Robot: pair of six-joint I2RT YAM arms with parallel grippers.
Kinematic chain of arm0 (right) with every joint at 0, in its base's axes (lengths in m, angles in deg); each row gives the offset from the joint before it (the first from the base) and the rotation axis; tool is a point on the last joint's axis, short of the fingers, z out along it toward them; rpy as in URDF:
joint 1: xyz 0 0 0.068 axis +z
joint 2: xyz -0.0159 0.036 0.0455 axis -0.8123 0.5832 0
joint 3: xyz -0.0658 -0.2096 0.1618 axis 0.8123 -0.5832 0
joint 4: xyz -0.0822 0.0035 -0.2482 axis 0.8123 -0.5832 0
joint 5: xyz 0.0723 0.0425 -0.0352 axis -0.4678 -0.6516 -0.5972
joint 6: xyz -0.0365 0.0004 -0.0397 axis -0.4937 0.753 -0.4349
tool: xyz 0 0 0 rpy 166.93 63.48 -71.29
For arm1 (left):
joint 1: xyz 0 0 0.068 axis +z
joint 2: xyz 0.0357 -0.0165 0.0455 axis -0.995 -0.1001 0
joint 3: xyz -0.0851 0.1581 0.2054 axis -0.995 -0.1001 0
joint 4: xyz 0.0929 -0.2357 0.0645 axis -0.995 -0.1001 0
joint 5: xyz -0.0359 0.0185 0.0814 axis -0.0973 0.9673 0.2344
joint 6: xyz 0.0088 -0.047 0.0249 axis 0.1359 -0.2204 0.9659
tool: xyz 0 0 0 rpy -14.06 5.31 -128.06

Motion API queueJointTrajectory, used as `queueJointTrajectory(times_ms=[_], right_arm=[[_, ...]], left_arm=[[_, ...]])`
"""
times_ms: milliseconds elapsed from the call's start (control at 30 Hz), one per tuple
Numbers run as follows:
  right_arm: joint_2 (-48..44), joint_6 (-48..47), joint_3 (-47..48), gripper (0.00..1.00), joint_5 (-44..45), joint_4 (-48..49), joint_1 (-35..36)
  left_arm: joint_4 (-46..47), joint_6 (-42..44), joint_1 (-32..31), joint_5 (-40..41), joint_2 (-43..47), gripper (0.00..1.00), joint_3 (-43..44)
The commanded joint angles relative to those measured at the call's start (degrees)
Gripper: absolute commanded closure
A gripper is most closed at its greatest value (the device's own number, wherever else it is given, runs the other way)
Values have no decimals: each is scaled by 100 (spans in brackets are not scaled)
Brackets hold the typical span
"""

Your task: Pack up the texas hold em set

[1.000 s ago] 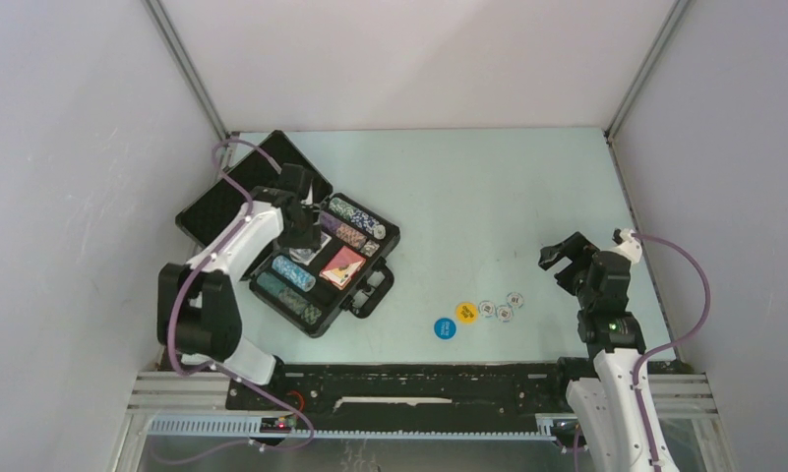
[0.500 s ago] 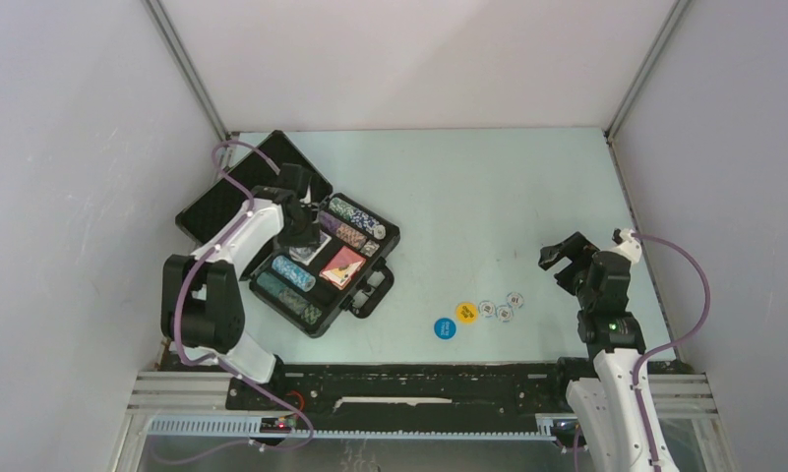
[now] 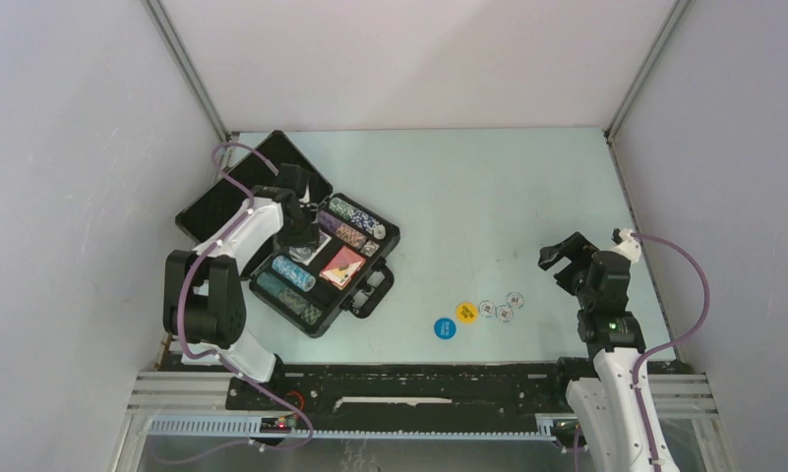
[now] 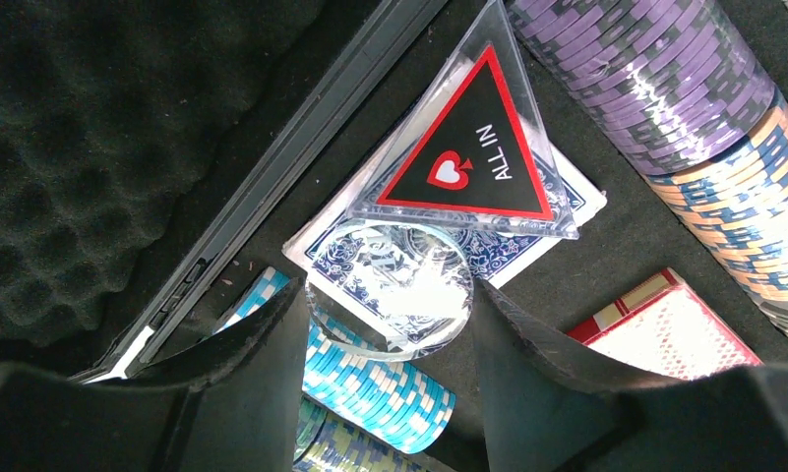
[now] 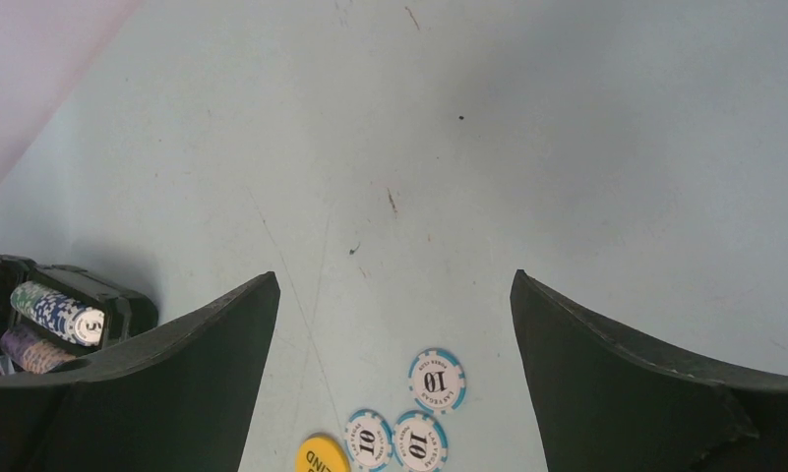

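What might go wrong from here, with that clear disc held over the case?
The left tool pinches the clear disc by its edges above the blue card deck, where the ALL IN triangle already lies; released there, it may land tilted on the triangle. The 10 chips, yellow disc and blue disc lie flat on the table near the open right tool; such thin pieces may be hard to pinch up.

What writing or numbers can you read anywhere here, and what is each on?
"ALL IN": clear triangular marker, beside a spade sign.
"10": each of three loose white-and-blue chips.
"5": end chip of a packed stack.
Cut off at the picture's edge, unreadable: yellow disc.
Print blurred by glare: clear disc.
Too small to read: blue disc.
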Motion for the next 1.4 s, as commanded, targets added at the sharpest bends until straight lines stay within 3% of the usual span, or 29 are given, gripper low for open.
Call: queueJointTrajectory(times_ms=[0, 133, 333, 633, 733, 800, 900, 1067, 1167, 1233, 1367], right_arm=[[-6, -86, -34, 3, -80, 231, -43], [-2, -94, -45, 3, -132, 254, -43], [44, -109, -73, 3, -309, 327, -47], [271, -208, -79, 1, -552, 522, 60], [545, -354, 203, 0, -847, 329, 316], [817, -563, 543, 0, -1135, -3, 689], [1236, -638, 1171, 1, -1215, -836, 1264], [1366, 19, 1553, 0, -817, -1557, 2371], [1548, 435, 1811, 0, -464, -2144, 2651], [1741, 680, 2020, 0, -264, -2614, 2673], [2141, 1282, 2341, 0, 524, -3405, 2665]], left_arm=[[121, -52, 43, -50, -63, 48, 321], [78, -36, 53, 8, -113, 45, 403], [93, 4, 63, -3, 55, 29, 412], [266, 170, 37, -381, 1130, 9, 23], [477, 302, -59, -790, 1733, 1, -163], [494, 258, -182, -1457, 1978, 0, -111], [439, 106, -715, -2071, 2185, 0, 218], [-42, 254, -2089, -2005, 1886, 0, 1537], [-372, 584, -2669, -1731, 1722, 0, 2193], [-438, 751, -2752, -1687, 1854, 0, 2208], [43, 872, -2739, -1354, 2480, 0, 1295]])
